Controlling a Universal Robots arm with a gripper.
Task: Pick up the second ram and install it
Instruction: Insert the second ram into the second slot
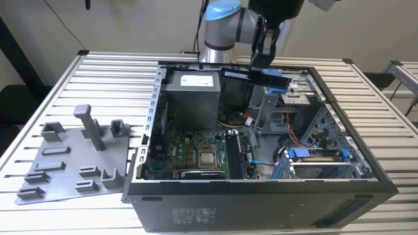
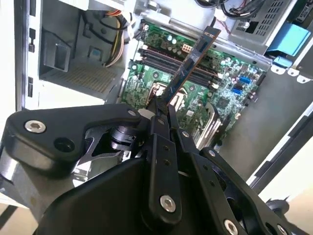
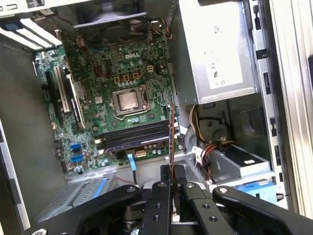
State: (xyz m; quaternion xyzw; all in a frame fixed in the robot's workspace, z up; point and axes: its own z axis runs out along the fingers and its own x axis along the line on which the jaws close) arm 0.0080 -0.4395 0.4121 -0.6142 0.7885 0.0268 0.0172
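A slatted white desk [image 1: 98, 73] carries an open computer case [image 1: 261, 198]. Above it the claw [image 1: 260, 64] is closed flat across the second ram [image 1: 243, 76], likely leaving its lower edge free to meet the memory slots [image 3: 132, 138] below the claw.

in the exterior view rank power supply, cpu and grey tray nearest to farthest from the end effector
1. power supply, inside the case, toward the exterior view's left of the end effector.
2. cpu, on the motherboard, mid-case.
3. grey tray, outside the case, exterior view's far left.
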